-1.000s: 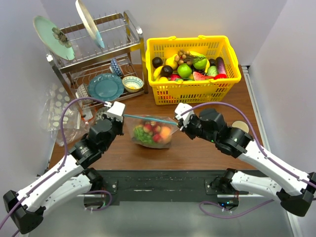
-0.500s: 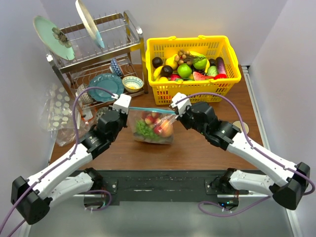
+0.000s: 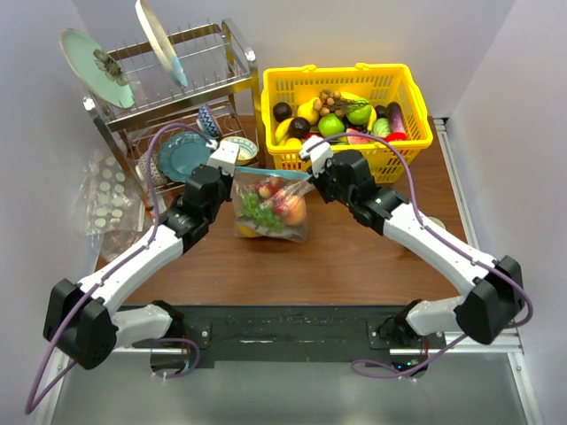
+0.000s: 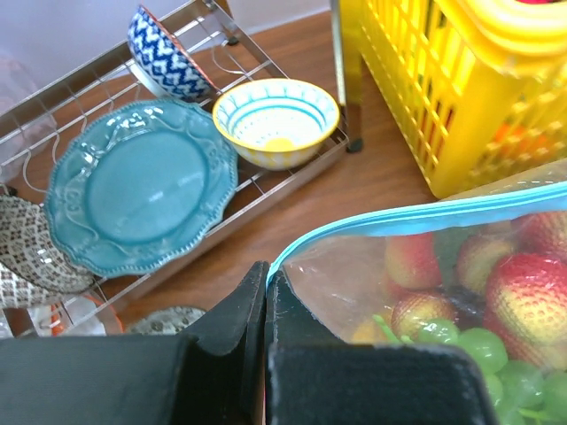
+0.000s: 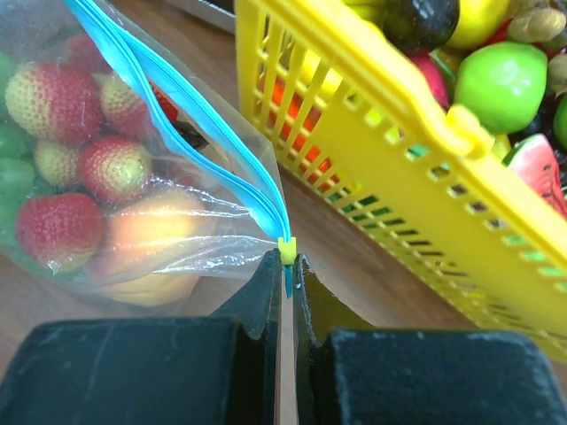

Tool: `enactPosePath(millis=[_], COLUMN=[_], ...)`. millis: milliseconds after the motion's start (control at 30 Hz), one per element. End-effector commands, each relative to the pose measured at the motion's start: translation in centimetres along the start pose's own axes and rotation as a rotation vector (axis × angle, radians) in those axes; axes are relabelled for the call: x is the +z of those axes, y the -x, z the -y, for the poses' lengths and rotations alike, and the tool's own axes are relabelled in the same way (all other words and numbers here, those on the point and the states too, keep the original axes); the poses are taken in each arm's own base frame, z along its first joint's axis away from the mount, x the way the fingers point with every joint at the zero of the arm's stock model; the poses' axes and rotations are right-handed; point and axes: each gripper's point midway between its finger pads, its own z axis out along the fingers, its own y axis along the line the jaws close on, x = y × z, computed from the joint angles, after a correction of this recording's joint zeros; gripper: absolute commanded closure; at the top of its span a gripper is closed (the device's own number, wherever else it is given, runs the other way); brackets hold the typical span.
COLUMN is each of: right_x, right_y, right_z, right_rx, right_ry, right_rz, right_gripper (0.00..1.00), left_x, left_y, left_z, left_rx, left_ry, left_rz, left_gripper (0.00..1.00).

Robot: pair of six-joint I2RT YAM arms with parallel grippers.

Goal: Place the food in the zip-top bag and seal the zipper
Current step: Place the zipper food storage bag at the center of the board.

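One zip-top bag [image 3: 299,232] of food [image 3: 288,210], left tool [image 4: 267,276] and right tool [image 5: 285,266] each pinching its zipper [image 4: 425,212]

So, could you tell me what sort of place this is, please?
Probably a mock kitchen counter in a test booth: a dish rack with plates and bowls, a yellow basket of toy fruit, and plain white walls around the table.

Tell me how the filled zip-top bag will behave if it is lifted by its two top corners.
Likely floppy: the zip-top bag is thin clear film, wrinkled near the right gripper, so it should sag between the corners. Probably bottom-heavy: the food sits bunched inside and may swing. The zipper looks stiffer and should hold a line if kept taut.
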Motion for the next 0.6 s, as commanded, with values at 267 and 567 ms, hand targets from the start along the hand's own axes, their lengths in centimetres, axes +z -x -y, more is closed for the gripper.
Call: enactPosePath(millis=[267, 567], right_x=[0.6, -5.6], right_y=[6.9, 8.9], right_z=[2.6, 2.9], right_rx=[0.057, 0.247], right_ry=[-0.046, -0.044], right_rz=[0.158, 0.262], right_gripper=[0.42, 0.01], left_x=[0.2, -5.2], left_y=[6.6, 8.4], left_z=[-1.9, -2.3], left_rx=[-0.076, -0.215], left_ry=[0.04, -0.039], left_rz=[0.193, 0.241], left_gripper=[0.42, 0.25])
